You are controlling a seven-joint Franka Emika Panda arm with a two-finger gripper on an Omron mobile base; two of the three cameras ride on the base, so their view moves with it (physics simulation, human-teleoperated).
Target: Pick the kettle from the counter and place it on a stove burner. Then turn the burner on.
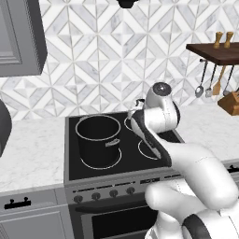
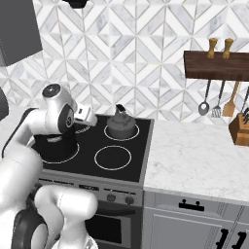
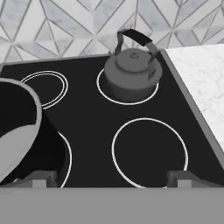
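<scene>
The black glass cooktop (image 2: 87, 146) lies between two parts of the white counter (image 2: 194, 155). On its front-left ring stands a tall black pot (image 1: 98, 140), and the front-right ring (image 3: 148, 151) is bare. The kettle (image 3: 132, 72) sits upright on the back-right stove burner (image 3: 104, 92), its black handle arched over the lid and its base inside the white ring. The gripper (image 3: 109, 179) hangs over the front of the cooktop, well apart from the kettle. Its two fingertips (image 3: 39, 178) stand wide from each other with nothing between them, so the pincer is open and holds nothing.
</scene>
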